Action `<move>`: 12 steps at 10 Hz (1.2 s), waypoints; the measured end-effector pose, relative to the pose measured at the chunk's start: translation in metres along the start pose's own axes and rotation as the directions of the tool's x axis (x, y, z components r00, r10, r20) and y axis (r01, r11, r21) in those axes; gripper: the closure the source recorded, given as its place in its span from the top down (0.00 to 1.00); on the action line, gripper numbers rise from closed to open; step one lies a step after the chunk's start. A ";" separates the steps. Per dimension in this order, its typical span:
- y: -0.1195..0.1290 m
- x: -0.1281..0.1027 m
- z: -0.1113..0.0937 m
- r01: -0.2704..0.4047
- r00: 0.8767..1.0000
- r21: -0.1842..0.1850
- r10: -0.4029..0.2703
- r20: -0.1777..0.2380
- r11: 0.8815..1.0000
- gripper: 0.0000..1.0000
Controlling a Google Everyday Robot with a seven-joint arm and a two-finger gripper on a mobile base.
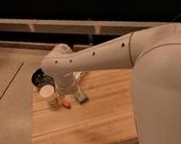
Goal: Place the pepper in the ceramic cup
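The pepper [66, 104] is a small orange-red piece lying on the wooden board, just right of the cup's base. The ceramic cup [49, 94] is cream-white and stands upright near the board's far left corner. My gripper [68, 94] is at the end of the white arm, well above the board, above and right of the pepper, between the cup and a blue-grey block [81, 96]. The arm's wrist hides the fingers.
A dark round bowl [38, 78] sits behind the cup at the board's far left edge. The wooden board [86, 125] lies on a grey floor-like surface. A long rail and dark wall run along the back. My white arm covers the right side of the view.
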 end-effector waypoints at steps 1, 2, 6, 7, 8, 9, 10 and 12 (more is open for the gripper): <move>0.000 0.000 0.000 0.000 1.000 0.000 0.000 0.000 1.000 0.65; 0.000 0.000 0.000 0.000 1.000 0.000 0.000 0.000 1.000 0.65; 0.000 0.000 0.000 0.000 1.000 0.000 0.000 0.000 1.000 0.65; 0.000 0.000 0.000 0.000 1.000 0.000 0.000 0.000 1.000 0.65; 0.000 0.000 0.000 0.000 1.000 0.000 0.000 0.000 1.000 0.65; 0.000 -0.001 -0.001 0.001 1.000 0.001 -0.001 0.004 1.000 0.65; 0.000 -0.007 -0.003 0.000 1.000 0.003 0.000 0.021 1.000 0.65; 0.006 -0.039 -0.016 0.024 0.992 -0.017 -0.021 0.128 1.000 0.65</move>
